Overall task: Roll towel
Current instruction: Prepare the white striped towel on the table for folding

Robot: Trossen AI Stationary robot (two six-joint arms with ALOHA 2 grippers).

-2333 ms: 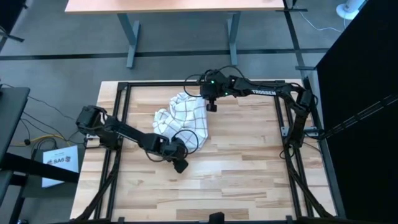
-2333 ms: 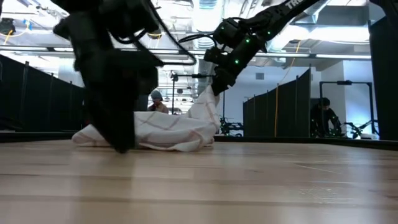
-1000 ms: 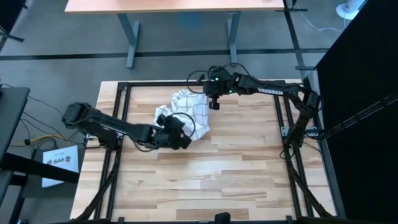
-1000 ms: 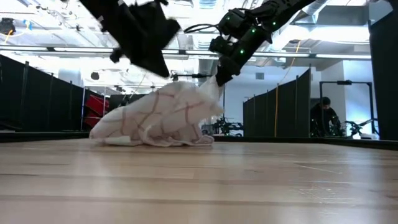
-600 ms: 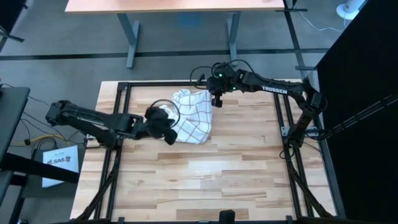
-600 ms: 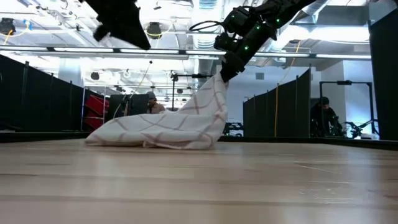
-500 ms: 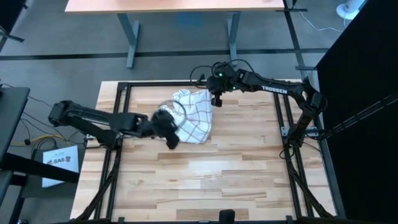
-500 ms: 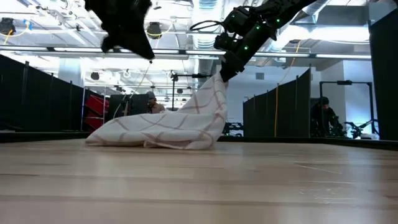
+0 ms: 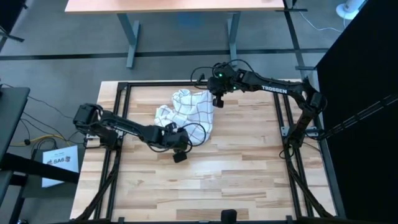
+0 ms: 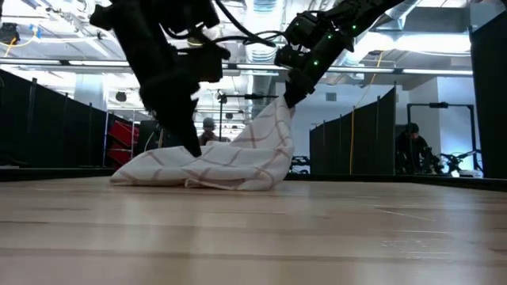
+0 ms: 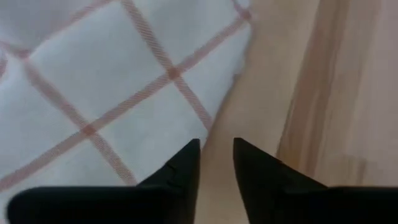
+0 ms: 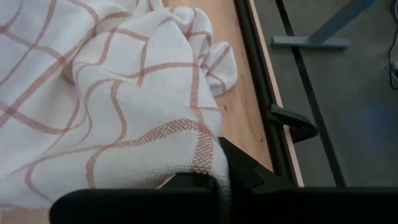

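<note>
High view: right arm (image 9: 273, 89) lettered "TROSSEN"; right gripper (image 9: 219, 103) clamped on towel (image 9: 186, 112) corner. Left gripper (image 11: 216, 163) slightly apart, empty, above towel's near edge on desk (image 9: 249, 162).

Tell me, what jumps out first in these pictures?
The checked white towel, heaped on the far middle of the wooden table, with one corner pulled up like a tent. The right claw pinches that raised corner at the far side. The left claw is above the towel's near edge, its fingers a little apart over bare wood.
</note>
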